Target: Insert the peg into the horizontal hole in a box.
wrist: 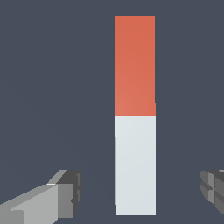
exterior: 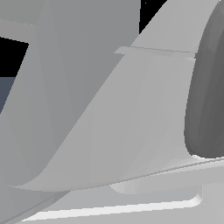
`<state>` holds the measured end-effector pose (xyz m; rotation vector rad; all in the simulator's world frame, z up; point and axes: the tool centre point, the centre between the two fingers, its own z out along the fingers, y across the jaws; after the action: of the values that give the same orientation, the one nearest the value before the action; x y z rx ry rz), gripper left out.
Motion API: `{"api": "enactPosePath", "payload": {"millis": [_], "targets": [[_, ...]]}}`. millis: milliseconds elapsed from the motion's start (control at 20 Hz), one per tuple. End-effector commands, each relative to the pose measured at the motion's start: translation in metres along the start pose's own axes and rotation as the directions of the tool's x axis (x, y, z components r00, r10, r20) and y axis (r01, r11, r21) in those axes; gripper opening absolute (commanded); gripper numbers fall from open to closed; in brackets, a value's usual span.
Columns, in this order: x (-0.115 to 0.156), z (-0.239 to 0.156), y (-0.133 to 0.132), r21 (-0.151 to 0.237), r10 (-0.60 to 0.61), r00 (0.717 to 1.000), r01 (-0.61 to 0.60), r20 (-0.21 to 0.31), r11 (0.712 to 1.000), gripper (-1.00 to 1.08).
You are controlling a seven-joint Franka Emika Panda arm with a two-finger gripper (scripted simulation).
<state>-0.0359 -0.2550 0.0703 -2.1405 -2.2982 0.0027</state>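
Observation:
The peg (wrist: 135, 115) lies flat on the dark grey floor in the wrist view, a slim bar that is orange-red along one half and white along the other. My gripper (wrist: 142, 194) hovers above its white half, open, with one fingertip (wrist: 65, 192) on each side and wide gaps to the bar. Nothing is held. The box and the hole do not show in either view. The exterior view is filled by the arm's own grey body (exterior: 109, 118) seen from very close, which hides the scene.
Only bare dark floor (wrist: 52, 87) surrounds the peg in the wrist view. In the exterior view a small patch of the same dark floor (exterior: 5, 89) shows at the left edge behind the arm.

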Motion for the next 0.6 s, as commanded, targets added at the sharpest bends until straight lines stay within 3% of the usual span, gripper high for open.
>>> {"api": "enactPosePath", "payload": {"millis": [0,550], "targets": [[-0.005,0.002,0.001,-0.002,-0.005,1.0,0.005,0.0,1.0,1.0],[-0.006,0.019,0.0,-0.001,-0.004,1.0,0.004,0.0,1.0,1.0]]}}
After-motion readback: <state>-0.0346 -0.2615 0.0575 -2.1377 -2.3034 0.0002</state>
